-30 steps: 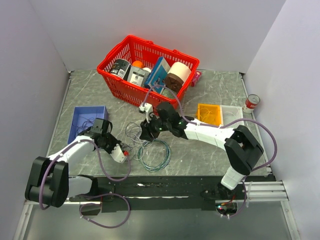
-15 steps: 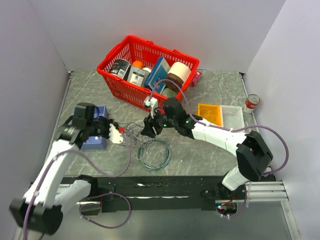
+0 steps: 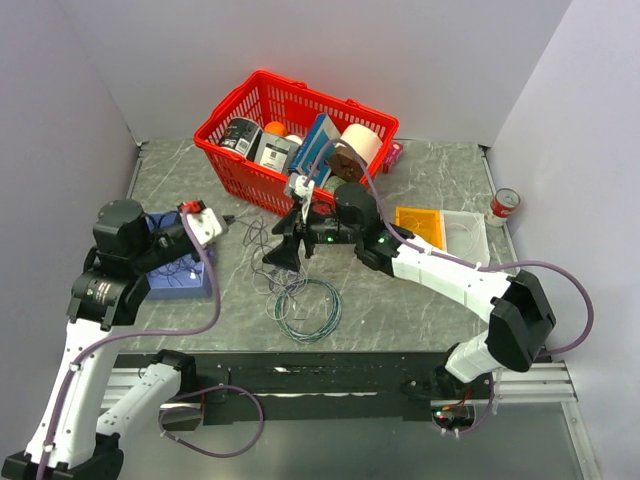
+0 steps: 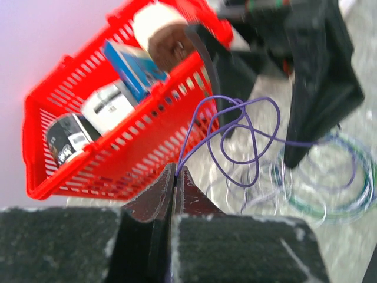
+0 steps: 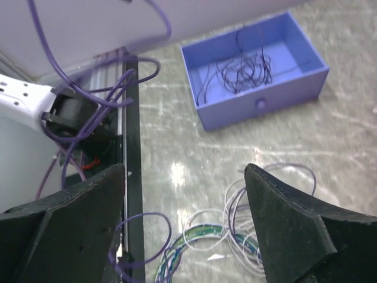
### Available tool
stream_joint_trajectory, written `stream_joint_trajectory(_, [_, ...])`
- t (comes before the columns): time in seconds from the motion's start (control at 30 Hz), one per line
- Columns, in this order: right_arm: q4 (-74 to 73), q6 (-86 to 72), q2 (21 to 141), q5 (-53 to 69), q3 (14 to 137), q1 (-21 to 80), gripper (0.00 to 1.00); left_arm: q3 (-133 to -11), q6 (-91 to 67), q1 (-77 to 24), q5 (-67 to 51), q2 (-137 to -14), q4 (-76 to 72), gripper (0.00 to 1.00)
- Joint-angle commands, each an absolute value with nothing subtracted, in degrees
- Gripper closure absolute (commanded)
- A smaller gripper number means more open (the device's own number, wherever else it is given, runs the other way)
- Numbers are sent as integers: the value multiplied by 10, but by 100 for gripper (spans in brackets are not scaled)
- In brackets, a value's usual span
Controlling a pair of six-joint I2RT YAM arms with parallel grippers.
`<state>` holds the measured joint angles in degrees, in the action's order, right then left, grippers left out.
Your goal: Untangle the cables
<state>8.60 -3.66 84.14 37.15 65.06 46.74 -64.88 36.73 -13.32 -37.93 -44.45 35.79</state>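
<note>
My left gripper point(image 3: 228, 218) is raised above the table's left side and shut on a thin purple wire point(image 4: 247, 137). The wire runs in loops from the closed jaws point(image 4: 175, 170) down to the tangle of thin purple and white cables point(image 3: 272, 282) on the table. My right gripper point(image 3: 281, 252) is open and empty high above that tangle. In its wrist view the fingers point(image 5: 88, 218) stand wide apart over the cables point(image 5: 265, 200). Thin black wires point(image 5: 244, 71) lie in the blue bin point(image 5: 294, 79).
A teal-green cable ring point(image 3: 310, 310) lies beside the tangle. The blue bin point(image 3: 160, 285) sits under my left arm. A red basket point(image 3: 232, 165) of goods stands at the back. An orange tray point(image 3: 418, 228), a clear tray point(image 3: 463, 232) and a can point(image 3: 503, 205) are on the right.
My left gripper has risen and moved away from the front edge toward the back left, drawing the purple wire out of the tangle. The right gripper has shifted slightly left above the tangle.
</note>
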Motion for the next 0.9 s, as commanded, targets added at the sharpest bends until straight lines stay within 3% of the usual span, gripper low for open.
stream_joint_trajectory(0.0, [135,-53,845,388,686,470,11,-680,247,-133,-389,-439,264,99])
stream_joint_trajectory(0.1, [134,-60,852,398,689,470,11,-686,229,-133,-347,-437,227,99])
stream_joint_trajectory(0.37, [23,-23,846,288,699,427,8,-693,282,-133,-272,-425,140,99])
stream_joint_trajectory(0.47, [45,12,821,273,665,430,0,-696,281,-133,-269,-427,127,99])
stream_joint_trajectory(0.63, [107,3,827,295,646,441,0,-701,282,-133,-263,-434,87,99])
stream_joint_trajectory(0.87, [162,-46,883,362,710,447,0,-709,254,-133,-265,-444,61,99])
